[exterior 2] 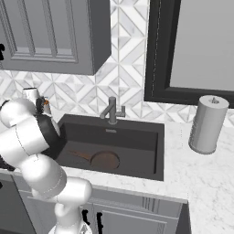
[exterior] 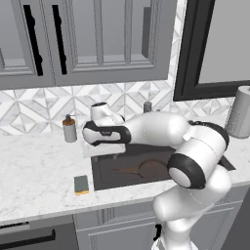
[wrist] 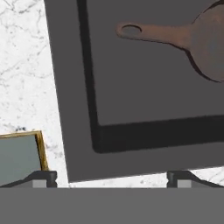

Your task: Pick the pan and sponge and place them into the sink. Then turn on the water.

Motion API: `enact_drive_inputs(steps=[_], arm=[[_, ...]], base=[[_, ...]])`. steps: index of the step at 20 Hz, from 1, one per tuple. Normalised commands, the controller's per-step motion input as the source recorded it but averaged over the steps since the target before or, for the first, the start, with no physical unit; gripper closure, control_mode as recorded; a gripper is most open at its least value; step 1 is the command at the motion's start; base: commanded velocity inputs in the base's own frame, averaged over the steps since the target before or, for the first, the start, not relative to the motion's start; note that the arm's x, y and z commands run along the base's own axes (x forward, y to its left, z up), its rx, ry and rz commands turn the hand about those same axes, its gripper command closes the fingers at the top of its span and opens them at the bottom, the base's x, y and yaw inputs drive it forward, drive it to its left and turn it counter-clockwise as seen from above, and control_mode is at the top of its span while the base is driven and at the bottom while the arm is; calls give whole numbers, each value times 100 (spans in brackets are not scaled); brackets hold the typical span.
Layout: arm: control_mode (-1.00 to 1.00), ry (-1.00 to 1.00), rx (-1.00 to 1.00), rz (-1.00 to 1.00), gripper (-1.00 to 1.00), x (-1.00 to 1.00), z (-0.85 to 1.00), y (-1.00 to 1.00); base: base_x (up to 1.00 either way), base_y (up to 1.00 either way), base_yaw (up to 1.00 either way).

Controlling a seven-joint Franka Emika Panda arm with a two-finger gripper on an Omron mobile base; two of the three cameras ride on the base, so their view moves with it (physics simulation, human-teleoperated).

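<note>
Left base view: the pan [exterior: 150, 169] lies in the sink [exterior: 105, 179]; the sponge [exterior: 81, 184] sits on the counter at the sink's 9 o'clock. Hand view: gripper [wrist: 112, 177] fingers apart, empty — sponge at 8 o'clock, so shift there before descending squarely.

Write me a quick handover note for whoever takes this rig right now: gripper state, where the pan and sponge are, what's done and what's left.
Gripper: open and holding nothing, hovering over the left edge of the sink, fingertips spread wide in the hand view.
Small round dark brown frying pan: lying flat on the floor of the large dark grey recessed sink, handle pointing left. Done.
Small rectangular grey-green sponge with a yellow layer: on the marble counter just left of the sink. To be picked and placed.
Grey metal faucet: no water visible. Turn it on last.
</note>
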Motion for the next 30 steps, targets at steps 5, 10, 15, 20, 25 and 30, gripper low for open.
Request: enact_drive_inputs(steps=[5, 10, 15, 20, 25, 30], arm=[[-100, 5, -7, 13, -100, -30, 0, 27], [-100, 0, 8, 5, -100, -11, -4, 21], [-100, 0, 12, 2, -100, -11, -8, 17], [-100, 0, 2, 0, -100, -13, -23, 30], [-100, 0, 0, 0, -100, -2, -37, 48], [-100, 1, 0, 0, -100, 0, -39, 44]], base=[[0, 0, 0], [0, 0, 0], [0, 0, 0], [0, 0, 0], [0, 0, 0], [0, 0, 0]])
